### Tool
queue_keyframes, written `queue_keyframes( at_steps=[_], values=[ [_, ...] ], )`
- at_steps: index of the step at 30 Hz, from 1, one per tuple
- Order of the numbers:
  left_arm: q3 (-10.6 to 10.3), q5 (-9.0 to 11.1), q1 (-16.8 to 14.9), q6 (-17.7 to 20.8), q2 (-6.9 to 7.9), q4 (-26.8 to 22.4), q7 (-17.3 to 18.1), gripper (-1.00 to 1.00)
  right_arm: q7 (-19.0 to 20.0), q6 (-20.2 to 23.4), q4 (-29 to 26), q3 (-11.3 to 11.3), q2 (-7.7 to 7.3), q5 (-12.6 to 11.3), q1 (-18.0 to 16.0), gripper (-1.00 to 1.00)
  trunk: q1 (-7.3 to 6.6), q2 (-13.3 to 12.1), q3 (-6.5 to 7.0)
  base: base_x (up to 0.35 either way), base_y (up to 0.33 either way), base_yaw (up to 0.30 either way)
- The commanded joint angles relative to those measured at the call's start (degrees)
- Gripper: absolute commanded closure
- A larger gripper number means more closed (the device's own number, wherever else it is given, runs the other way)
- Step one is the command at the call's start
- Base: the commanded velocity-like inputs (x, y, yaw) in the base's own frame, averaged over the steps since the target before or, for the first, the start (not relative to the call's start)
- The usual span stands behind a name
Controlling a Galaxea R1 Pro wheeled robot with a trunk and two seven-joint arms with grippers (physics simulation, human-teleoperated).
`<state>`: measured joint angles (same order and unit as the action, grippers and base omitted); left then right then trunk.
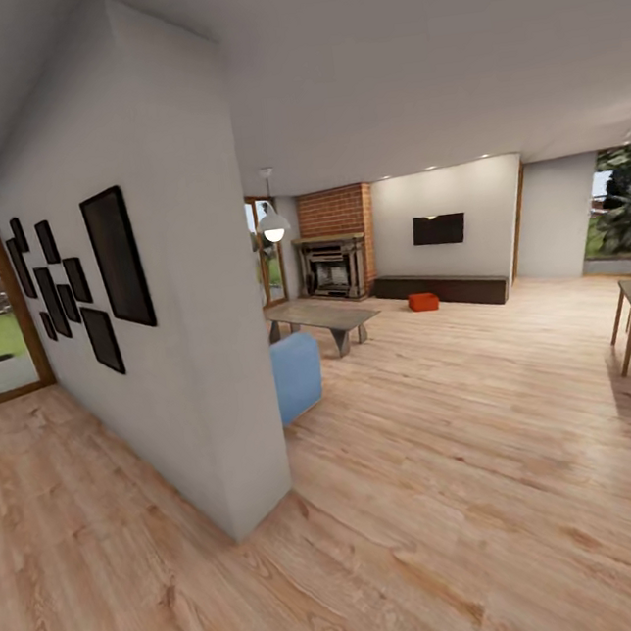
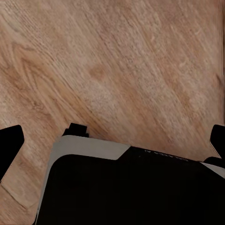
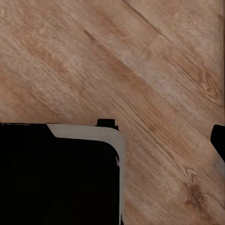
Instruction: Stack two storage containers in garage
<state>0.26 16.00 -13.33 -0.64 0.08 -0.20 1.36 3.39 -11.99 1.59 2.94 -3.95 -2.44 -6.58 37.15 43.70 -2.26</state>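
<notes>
Pointing down at plank floor (image 2: 117,70), both wrists; tool states unclear; orange-red bin (image 1: 422,301) far ahead.

The living room is seen from the head camera, faced level and forward from far back. The wood plank floor (image 1: 456,496) is viewed closely from above by both wrist cameras (image 2: 140,70) (image 3: 154,70).

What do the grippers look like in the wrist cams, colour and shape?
In both wrist views, little of them shows. The left gripper has matte black fingertips at the frame edges, above a black body with a light grey bevelled edge and faint small lettering. The right gripper shows one black fingertip. Below, wood plank floor.
</notes>
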Motion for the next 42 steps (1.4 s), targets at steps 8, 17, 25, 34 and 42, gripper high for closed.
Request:
queue_keyframes(
  at_steps=[8, 17, 25, 34, 42],
  values=[
    [0.0, 0.35, -0.03, -0.07, 0.01, 0.0, 0.14, -1.0, 0.28, -0.31, 0.17, 0.47, -0.01, -0.24, -0.09, -1.0, 0.05, 0.07, -0.1, 0.325, 0.0, -0.251],
    [0.0, 0.35, -0.03, -0.07, 0.01, 0.02, 0.14, -1.0, 0.29, -0.31, 0.18, 0.49, -0.01, 0.11, -0.09, -1.0, 0.05, 0.07, -0.1, 0.325, 0.0, -0.252],
    [0.0, 0.35, -0.03, -0.07, 0.01, 0.02, 0.14, -1.0, 0.3, -0.31, 0.18, 0.49, -0.01, 0.31, -0.09, -1.0, 0.05, 0.07, -0.1, 0.325, 0.0, -0.254],
    [0.0, 0.35, -0.03, -0.07, 0.01, 0.02, 0.16, -1.0, 0.3, -0.31, 0.17, 0.57, -0.01, 0.33, -0.09, -1.0, 0.05, 0.07, -0.1, 0.325, 0.0, -0.255],
    [0.0, 0.35, -0.03, -0.07, 0.01, 0.02, 0.14, -1.0, 0.3, -0.33, 0.17, 0.63, -0.01, 0.42, -0.09, -1.0, 0.05, 0.07, -0.1, 0.325, 0.0, -0.255]
  ],
)
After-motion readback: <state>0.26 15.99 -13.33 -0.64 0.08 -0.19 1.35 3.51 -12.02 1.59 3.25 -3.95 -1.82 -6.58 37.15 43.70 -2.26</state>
